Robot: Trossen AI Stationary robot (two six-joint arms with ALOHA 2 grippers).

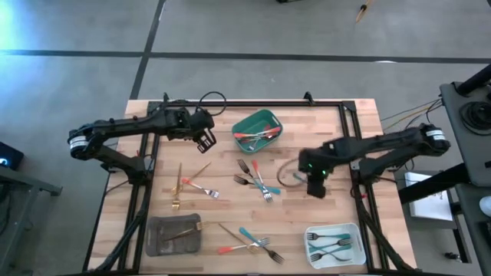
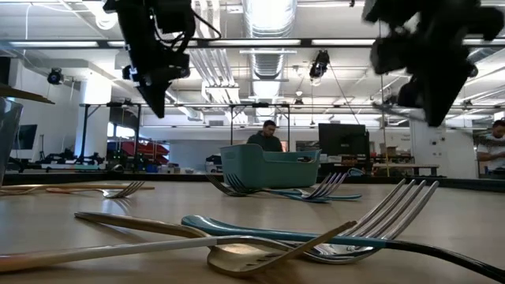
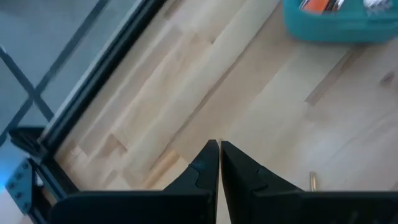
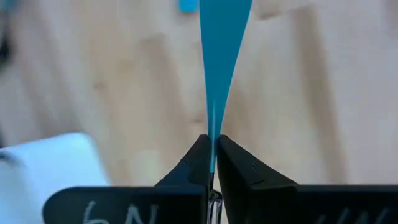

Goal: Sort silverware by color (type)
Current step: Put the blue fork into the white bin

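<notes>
Your right claw [image 4: 212, 152] pinched a teal fork [image 4: 221, 37] by its narrow neck, so it could have twisted free short of the white tray [image 1: 334, 243]; your left claw [image 3: 219, 155] was shut on nothing.

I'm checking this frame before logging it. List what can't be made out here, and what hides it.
- Right gripper: its fingers pinch a teal handle; the utensil's head is hidden behind the fingers in the right wrist view and under the arm in the high view.
- Green tray: cut off by the left wrist picture's edge.
- Grey tray: contents too small to identify in the high view.
</notes>
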